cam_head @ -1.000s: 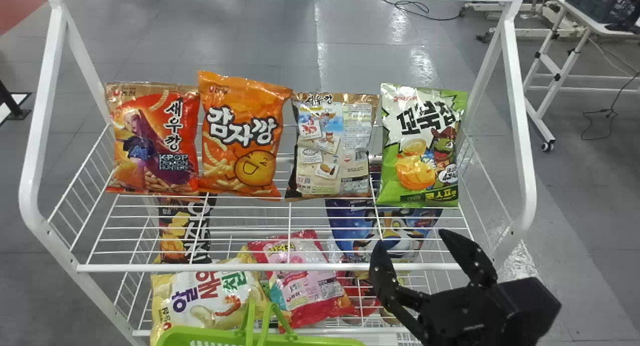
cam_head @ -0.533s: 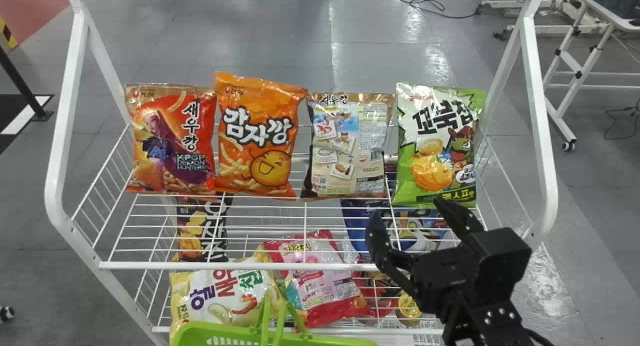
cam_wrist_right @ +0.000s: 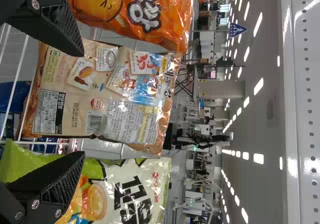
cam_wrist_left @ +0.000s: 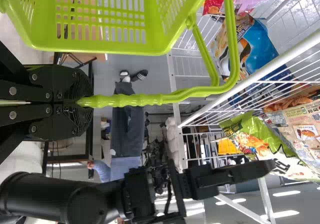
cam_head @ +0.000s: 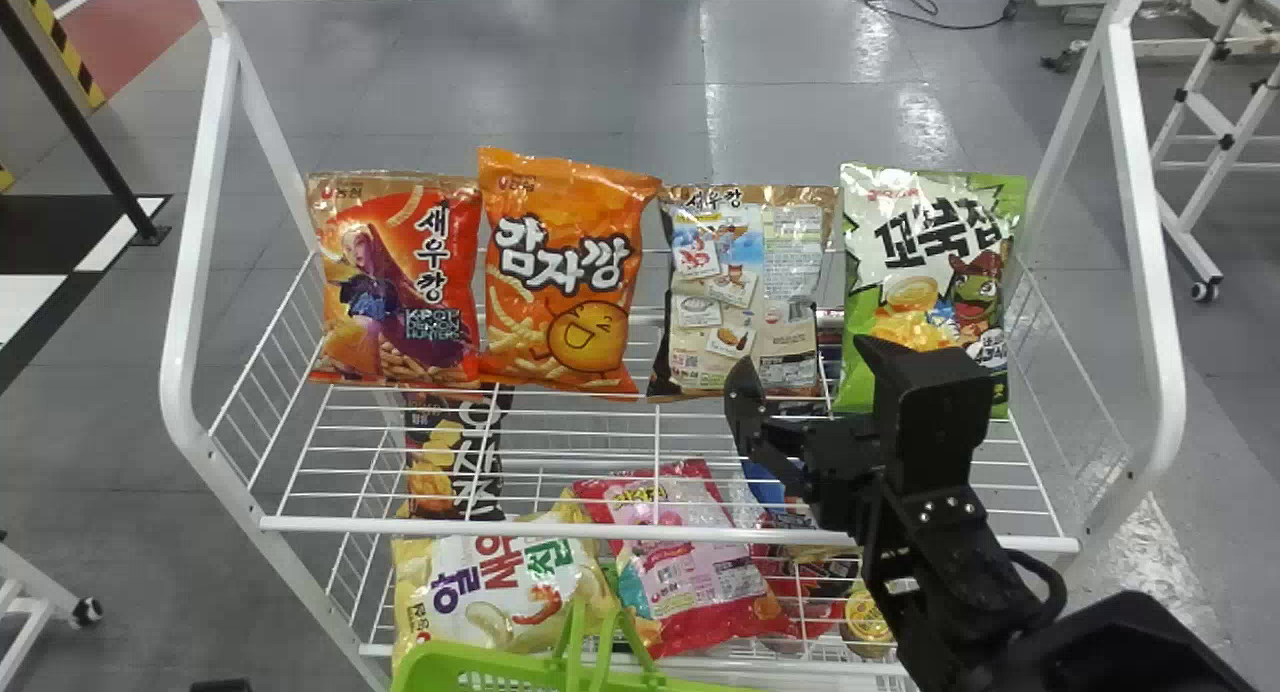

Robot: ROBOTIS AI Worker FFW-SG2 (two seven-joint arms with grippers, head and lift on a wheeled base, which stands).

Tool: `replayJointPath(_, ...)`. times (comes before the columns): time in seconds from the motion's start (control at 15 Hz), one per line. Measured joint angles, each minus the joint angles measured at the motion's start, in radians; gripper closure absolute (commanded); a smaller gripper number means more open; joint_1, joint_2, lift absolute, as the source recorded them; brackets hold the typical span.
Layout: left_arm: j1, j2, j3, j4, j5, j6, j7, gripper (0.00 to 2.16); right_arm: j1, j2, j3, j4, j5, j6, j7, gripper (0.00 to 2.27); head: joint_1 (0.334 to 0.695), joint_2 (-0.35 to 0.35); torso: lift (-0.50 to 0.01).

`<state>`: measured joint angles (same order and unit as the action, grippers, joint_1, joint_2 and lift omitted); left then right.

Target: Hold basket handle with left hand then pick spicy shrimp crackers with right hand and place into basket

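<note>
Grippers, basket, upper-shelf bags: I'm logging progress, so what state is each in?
Left gripper: closed on basket handle
Right gripper: open, empty
Basket: hanging from its handle
Red bag: upright, ungripped
Orange bag: upright, ungripped
Tan bag: upright, ungripped
Green bag: upright, ungripped

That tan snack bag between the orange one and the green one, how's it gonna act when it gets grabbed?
The tan snack bag is probably light for its size, being a packet of snacks. Its shiny, creased film suggests it would crumple and perhaps slip. Standing upright on the wire shelf, it may tip if nudged.
</note>
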<state>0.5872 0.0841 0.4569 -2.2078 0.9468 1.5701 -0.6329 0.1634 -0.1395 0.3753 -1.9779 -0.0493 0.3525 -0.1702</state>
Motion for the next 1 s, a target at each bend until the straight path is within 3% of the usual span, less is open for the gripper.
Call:
replayJointPath(0.47,-0.003,0.005,-0.022,0.026,-0.003,0.0,-0.011,1.9,-0.188,0.074,0.028,0.177,0.007,0.081,0.0,0.11,0.695,0.101,-0.037)
replayJointPath(1.0,-0.021,0.009,-0.034,0.058,-0.003,0.0,-0.021,1.9,-0.305,0.122,0.03,0.328,0.012,0.084,0.002,0.12,0.695,0.109,-0.037)
